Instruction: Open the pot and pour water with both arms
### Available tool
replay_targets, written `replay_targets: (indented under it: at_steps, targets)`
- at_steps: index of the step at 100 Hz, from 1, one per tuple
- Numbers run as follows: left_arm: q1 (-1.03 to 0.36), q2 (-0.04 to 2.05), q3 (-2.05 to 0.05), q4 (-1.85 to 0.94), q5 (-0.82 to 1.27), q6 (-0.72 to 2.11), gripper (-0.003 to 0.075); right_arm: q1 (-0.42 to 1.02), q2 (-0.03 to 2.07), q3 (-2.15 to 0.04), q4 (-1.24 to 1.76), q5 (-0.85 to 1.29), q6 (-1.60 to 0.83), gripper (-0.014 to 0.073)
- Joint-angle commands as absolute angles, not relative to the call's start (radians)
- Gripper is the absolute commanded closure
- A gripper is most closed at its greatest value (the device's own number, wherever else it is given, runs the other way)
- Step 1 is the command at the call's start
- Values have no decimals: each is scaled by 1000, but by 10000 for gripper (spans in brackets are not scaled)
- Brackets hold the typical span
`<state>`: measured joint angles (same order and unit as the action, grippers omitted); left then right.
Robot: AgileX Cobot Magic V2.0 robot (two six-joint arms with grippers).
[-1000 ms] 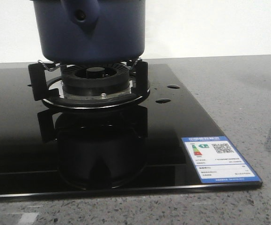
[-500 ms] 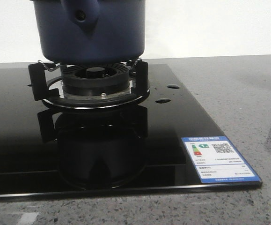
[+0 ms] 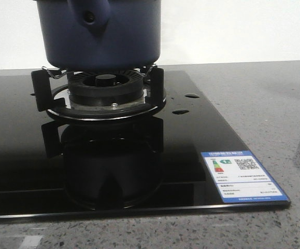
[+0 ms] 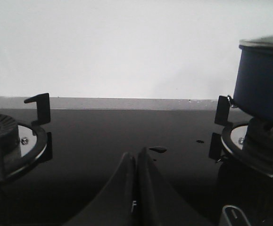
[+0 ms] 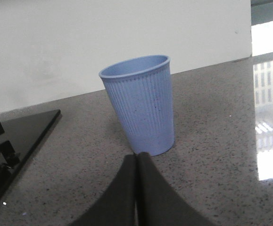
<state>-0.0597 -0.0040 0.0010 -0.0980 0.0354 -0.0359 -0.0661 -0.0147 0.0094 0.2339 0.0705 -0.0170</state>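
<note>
The dark navy-blue pot (image 3: 100, 36) stands on a gas burner (image 3: 105, 91) of a black glass hob; its handle lug with a dark hole faces the front camera, and its top is cut off by the frame. The left wrist view shows the pot's side (image 4: 263, 80) with a pale rim on top. My left gripper (image 4: 136, 157) is shut and empty, low over the hob between two burners. My right gripper (image 5: 137, 159) is shut and empty, just in front of a light blue ribbed cup (image 5: 141, 106) on the grey counter. Neither gripper shows in the front view.
The black hob (image 3: 201, 140) carries an energy label (image 3: 242, 175) at its front right corner. A second burner (image 4: 4, 141) with pan supports lies to the pot's other side. Grey speckled counter (image 3: 274, 114) surrounds the hob. A white wall stands behind.
</note>
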Motion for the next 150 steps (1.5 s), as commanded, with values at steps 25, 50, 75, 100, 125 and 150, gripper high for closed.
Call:
replay_targets:
  at_steps: [25, 50, 75, 100, 125, 150]
  targets:
    - [-58, -32, -4, -564, -103, -44, 741, -64, -28, 34, 599, -14, -24, 666]
    - [-58, -16, -151, -521, -9, -41, 741, -64, -21, -82, 592, 149, -38, 663]
    - [-58, 181, -443, -348, 270, 34, 741, -64, 156, -299, 543, 317, -213, 662]
    - [-58, 410, -667, -437, 447, 259, 740, -50, 396, -513, 543, 465, -373, 662]
    - [-58, 501, -702, -598, 458, 423, 739, -30, 475, -589, 543, 470, -426, 664]
    - [-106, 563, -702, -923, 462, 769, 724, -30, 484, -598, 543, 499, -426, 449]
